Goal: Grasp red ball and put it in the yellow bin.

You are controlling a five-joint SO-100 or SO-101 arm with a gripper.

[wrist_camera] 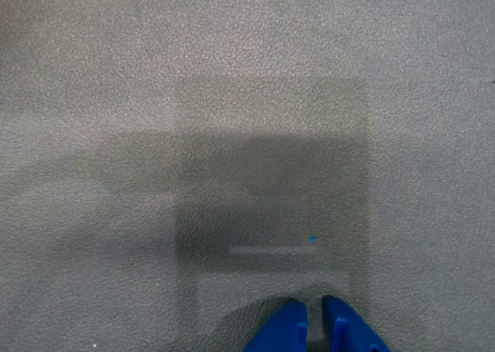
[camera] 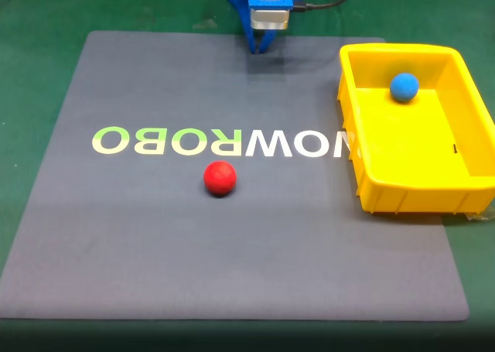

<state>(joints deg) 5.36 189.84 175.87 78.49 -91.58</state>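
Gripper [camera: 261,46] nearly closed, empty, at the mat's [camera: 139,236] far edge — red ball [camera: 220,177] lies well toward the camera, slightly left, in the fixed view.

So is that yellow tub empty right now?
No. The yellow bin holds a blue ball; the red ball lies outside on the mat.

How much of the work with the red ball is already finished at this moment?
Nothing is finished. The small matte red ball lies on the grey mat, outside the yellow plastic bin, which holds a blue ball. The blue gripper is at the mat's far edge, jaws nearly together, empty. Reaching, grasping and dropping all remain.
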